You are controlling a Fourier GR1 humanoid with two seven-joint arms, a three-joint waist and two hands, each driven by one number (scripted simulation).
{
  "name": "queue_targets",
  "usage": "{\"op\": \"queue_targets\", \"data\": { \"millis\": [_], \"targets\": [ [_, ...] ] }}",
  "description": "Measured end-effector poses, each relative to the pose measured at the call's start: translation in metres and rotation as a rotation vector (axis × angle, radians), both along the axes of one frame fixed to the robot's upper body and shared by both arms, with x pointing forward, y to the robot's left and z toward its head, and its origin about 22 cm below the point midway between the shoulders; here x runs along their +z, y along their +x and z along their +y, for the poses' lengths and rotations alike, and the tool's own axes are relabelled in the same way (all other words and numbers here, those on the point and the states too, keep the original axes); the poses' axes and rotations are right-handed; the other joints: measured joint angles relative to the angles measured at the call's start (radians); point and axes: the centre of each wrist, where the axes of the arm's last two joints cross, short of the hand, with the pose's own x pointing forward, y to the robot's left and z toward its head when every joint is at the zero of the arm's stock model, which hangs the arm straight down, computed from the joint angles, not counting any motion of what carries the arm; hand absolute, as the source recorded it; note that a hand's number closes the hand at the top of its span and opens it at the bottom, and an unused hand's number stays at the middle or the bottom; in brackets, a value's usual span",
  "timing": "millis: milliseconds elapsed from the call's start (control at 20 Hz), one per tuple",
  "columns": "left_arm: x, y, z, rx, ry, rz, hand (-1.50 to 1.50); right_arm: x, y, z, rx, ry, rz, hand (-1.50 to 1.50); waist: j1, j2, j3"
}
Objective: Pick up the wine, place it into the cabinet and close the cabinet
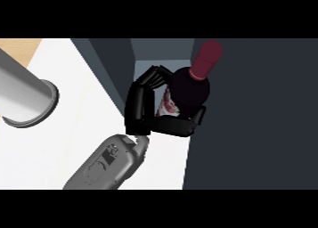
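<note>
A white counter (63, 147) fills the lower left of the head view, with a strip of wood-coloured surface at its far left corner and a dark cabinet (260, 124) taking up the whole right side. A narrow opening in the cabinet shows at the top centre, pale grey inside.

One hand (151, 113) shows, on a grey forearm coming up from the lower edge; which arm it belongs to I cannot tell for sure, though it looks like the right one. Its fingers and thumb are curled round the wine bottle (191, 87), which is dark with a deep red capsule on its neck and a reddish label peeking between the fingers. The bottle is held off the counter, just at the mouth of the cabinet opening, tilted with its neck pointing away. A large grey cylinder (20, 91) lies across the counter's left edge; it may be the other forearm, and no hand shows on it.

The carrying step seems nearly over. Next, the bottle likely needs pushing deeper in, setting down upright, then releasing before the door is shut.
</note>
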Motion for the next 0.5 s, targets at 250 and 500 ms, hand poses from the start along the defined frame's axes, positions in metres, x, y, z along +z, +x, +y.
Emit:
{"op": "queue_targets", "data": {
  "millis": [250,500],
  "targets": [
    [-0.021,0.007,0.006,0.025,0.062,0.0,1.5,0.002,0.001,-0.001,-0.01,-0.005,-0.01,-1.5,0.002,0.0,0.0],
    [-0.04,0.013,0.007,0.051,0.109,-0.011,1.5,0.001,0.001,0.0,-0.002,-0.003,-0.006,-1.5,0.001,0.0,0.0]
  ]
}}
